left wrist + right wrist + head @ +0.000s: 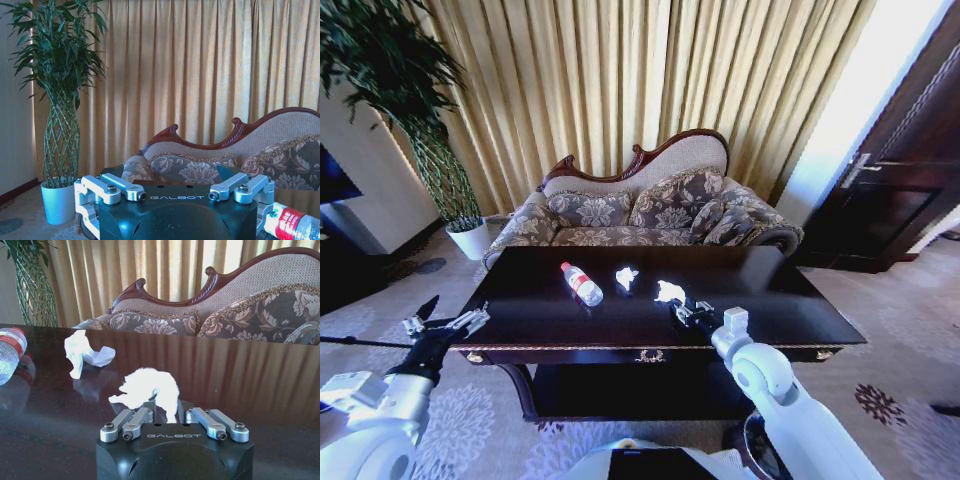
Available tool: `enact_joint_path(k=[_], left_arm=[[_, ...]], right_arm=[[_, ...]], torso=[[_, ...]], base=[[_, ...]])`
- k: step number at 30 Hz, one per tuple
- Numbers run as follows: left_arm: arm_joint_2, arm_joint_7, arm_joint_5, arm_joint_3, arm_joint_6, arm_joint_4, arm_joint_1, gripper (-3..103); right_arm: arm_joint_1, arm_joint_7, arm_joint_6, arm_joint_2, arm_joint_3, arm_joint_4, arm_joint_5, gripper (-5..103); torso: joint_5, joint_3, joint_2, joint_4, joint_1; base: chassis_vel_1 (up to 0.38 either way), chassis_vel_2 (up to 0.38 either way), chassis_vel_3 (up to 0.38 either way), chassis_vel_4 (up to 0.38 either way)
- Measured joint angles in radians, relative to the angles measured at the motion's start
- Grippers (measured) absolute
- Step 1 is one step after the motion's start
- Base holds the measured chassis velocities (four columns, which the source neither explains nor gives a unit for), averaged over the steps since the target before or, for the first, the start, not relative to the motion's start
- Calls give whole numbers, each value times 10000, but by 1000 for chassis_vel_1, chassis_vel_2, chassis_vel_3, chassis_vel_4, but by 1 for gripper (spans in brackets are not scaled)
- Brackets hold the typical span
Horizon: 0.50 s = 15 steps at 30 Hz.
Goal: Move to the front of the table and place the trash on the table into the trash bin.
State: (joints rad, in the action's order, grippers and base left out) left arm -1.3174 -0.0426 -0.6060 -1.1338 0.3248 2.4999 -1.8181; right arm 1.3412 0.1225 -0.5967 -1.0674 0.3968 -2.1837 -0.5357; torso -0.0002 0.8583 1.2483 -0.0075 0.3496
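The dark glossy table stands right in front of me. On it lie a clear plastic bottle with a red cap and two crumpled white paper wads. The farther wad rests loose. My right gripper reaches over the front edge, its narrowed fingers closing around the base of the nearer wad. My left gripper hangs open off the table's left corner. A dark round rim beside my right arm may be the trash bin, mostly hidden.
A carved-back patterned sofa stands behind the table before gold curtains. A tall plant in a white pot sits at the far left. A dark door is on the right. Patterned carpet surrounds the table.
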Motion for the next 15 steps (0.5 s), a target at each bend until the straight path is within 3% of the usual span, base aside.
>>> enact_joint_path(k=[7, 15], left_arm=[[-10, -6, 0, 45, -11, 0, 16, 100], [-2, -8, -5, 142, -21, 0, 76, 100]], right_arm=[[92, 0, 34, 0, 75, -84, -5, 1], [191, -33, 676, 21, 546, -340, -176, 0]], torso=[[0, 0, 0, 0, 0], [0, 0, 0, 0, 0]], base=[[0, 0, 0, 0], [0, 0, 0, 0]])
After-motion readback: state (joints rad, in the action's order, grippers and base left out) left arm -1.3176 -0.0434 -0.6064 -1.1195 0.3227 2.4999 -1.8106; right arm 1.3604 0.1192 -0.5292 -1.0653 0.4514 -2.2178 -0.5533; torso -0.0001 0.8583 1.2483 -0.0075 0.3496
